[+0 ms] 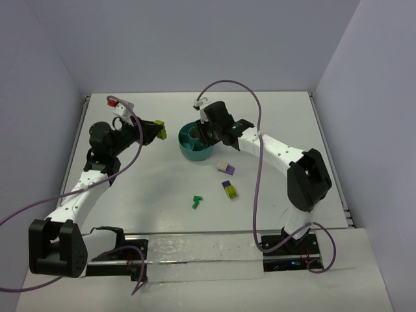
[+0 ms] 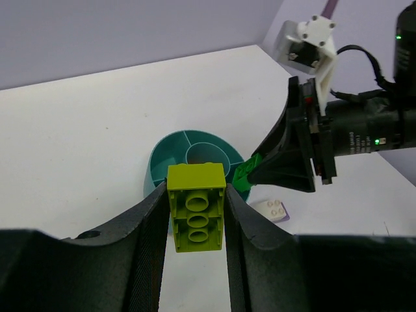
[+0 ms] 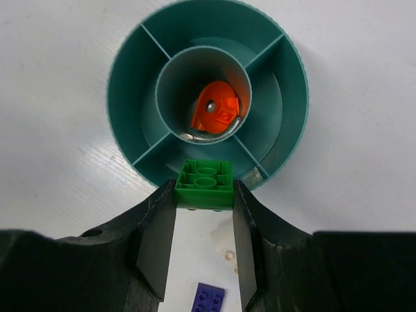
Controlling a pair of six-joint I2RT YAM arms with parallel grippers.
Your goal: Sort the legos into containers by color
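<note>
Left of centre in the overhead view, the left fingers (image 2: 148, 244) are clamped on a lime-green brick (image 2: 196, 208) held above the tabletop (image 1: 273, 117), just left of the teal bowl (image 1: 195, 153) and apart from it. In the left wrist view its hollow underside faces the camera. The three tubes run up the frame, so the long axis stands upright, across the direction the fingers point.

At the bowl, the right fingers (image 3: 155, 237) are pressed on the two long sides of a dark green brick (image 3: 205, 184), underside toward the camera. Its longer side runs up the frame, away from the camera, over the bowl's lower rim. An orange-red piece (image 3: 216, 112) lies in the central ring.

Below the bowl, a small dark green piece (image 1: 197, 202) lies on the tabletop. To its right are a purple-and-white brick (image 1: 225, 168) and a purple-and-yellow brick (image 1: 229, 190).
</note>
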